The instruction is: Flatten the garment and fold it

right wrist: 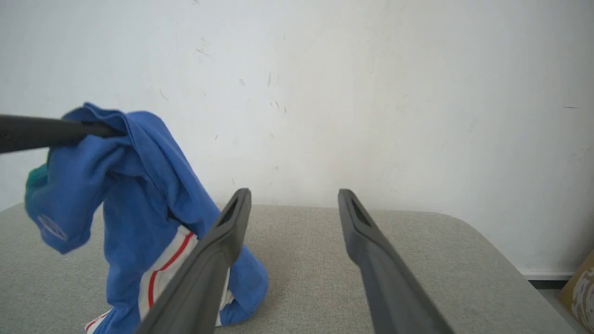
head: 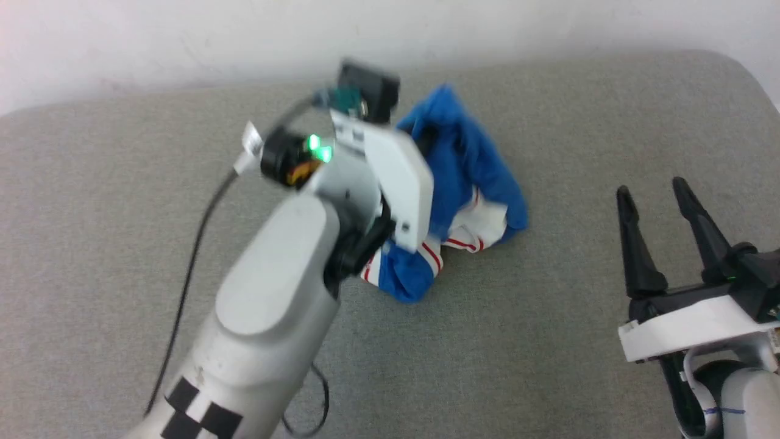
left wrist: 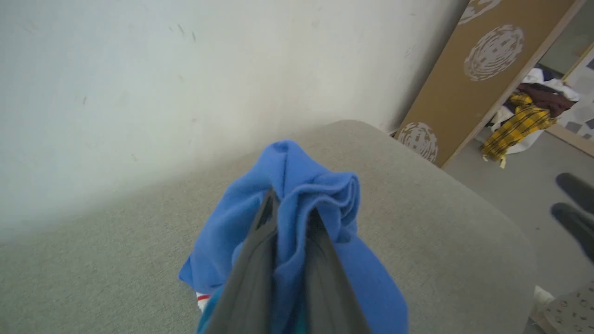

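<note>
1. Nearest the robot, the right gripper (head: pixel 649 187) hovers over the grey padded surface (head: pixel 548 341). Its two long dark fingers are spread wide with nothing between them, well apart from the cloth.
2. Further out, the left gripper (left wrist: pixel 292 204) is pressed together on the garment (left wrist: pixel 301 176), pinching a thick wad of blue jersey and holding it raised. The T-shirt's lower part rests in a heap on the surface, toward the far side.
3. The pinch looks to take several layers at once, not one edge. Lifting higher would probably bring up a twisted bundle rather than open the shirt.
4. The narrow tips hold a bulky, smooth wad, so a quick pull could let it slip and drop back into a crumple.
5. The white trim is partly tucked under blue folds. If the right gripper comes in for a second hold, it may catch the wrong layer and tighten the tangle.
6. The black cable (head: pixel 195 256) hangs in a loose loop along the left arm, where it could snag on a wide sweep.
7. The garment is a soft, limp knit. It hangs like a tent from the pinch, with thin red stripes on its white bands and a small white print on one lobe.
8. The surface is coarse grey weave with rounded corners.
9. Farthest back is a matt white wall (right wrist: pixel 371 93), lightly scuffed.
</note>
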Tool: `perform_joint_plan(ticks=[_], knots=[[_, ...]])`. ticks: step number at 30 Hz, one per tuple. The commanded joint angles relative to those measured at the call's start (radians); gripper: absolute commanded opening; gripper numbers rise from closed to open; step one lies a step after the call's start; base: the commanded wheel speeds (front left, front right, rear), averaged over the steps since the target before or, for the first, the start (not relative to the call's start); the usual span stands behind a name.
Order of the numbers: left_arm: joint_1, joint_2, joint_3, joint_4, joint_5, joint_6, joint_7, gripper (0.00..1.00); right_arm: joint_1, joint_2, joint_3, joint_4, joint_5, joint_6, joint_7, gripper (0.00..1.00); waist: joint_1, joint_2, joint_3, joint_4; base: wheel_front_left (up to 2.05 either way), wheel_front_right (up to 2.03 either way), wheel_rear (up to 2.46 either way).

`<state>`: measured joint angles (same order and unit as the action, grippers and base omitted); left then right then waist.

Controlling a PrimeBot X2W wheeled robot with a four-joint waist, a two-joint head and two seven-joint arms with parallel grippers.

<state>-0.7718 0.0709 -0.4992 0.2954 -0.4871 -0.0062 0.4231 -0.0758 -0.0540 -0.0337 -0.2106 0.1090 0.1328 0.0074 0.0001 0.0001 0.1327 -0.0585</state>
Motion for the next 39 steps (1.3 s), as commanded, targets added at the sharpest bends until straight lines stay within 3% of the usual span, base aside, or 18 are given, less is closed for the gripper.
perform_joint_plan(ticks=[1,10,12,20,25,30,33,39], knots=[[0.026,0.007,-0.010,0.027,0.017,0.007,-0.013,0.00,-0.013,0.004,0.005,0.005,0.007,-0.002,-0.002,1.00,-0.0001,-0.0001,0.029,-0.026,0.00,0.00,0.00],[0.097,0.018,-0.044,0.340,0.073,0.051,-0.145,0.00,-0.034,-0.006,0.015,0.042,0.013,-0.002,-0.004,1.00,-0.0001,-0.0001,0.073,-0.062,0.00,0.00,0.00],[0.090,0.009,-0.043,0.365,0.068,0.047,-0.194,1.00,-0.031,-0.009,0.006,0.045,0.013,-0.002,-0.004,1.00,-0.0001,-0.0001,0.074,-0.053,0.00,0.00,0.00],[0.073,-0.004,-0.002,0.274,0.041,0.041,-0.450,1.00,-0.008,-0.006,0.001,0.042,0.011,-0.002,0.006,1.00,-0.0001,-0.0001,0.027,-0.004,0.00,0.00,0.00],[0.179,0.062,0.046,0.064,0.034,0.068,-0.553,1.00,0.026,-0.003,-0.011,0.036,0.009,-0.002,0.010,1.00,-0.0001,-0.0001,-0.003,0.023,0.00,0.00,0.00],[0.384,0.168,0.098,-0.170,0.085,0.170,-0.630,1.00,0.064,0.001,-0.014,0.035,0.015,-0.002,0.010,1.00,-0.0001,-0.0001,-0.018,0.034,0.00,0.00,0.00],[0.534,0.199,0.140,-0.294,0.103,0.237,-0.663,1.00,0.087,0.002,-0.016,0.037,0.017,-0.002,0.008,1.00,-0.0001,-0.0001,-0.026,0.036,0.00,0.00,0.00],[0.821,0.202,0.207,-0.477,0.136,0.274,-0.684,1.00,0.141,0.003,-0.020,0.049,0.027,-0.002,0.006,1.00,-0.0001,-0.0001,-0.043,0.051,0.00,0.00,0.00]])
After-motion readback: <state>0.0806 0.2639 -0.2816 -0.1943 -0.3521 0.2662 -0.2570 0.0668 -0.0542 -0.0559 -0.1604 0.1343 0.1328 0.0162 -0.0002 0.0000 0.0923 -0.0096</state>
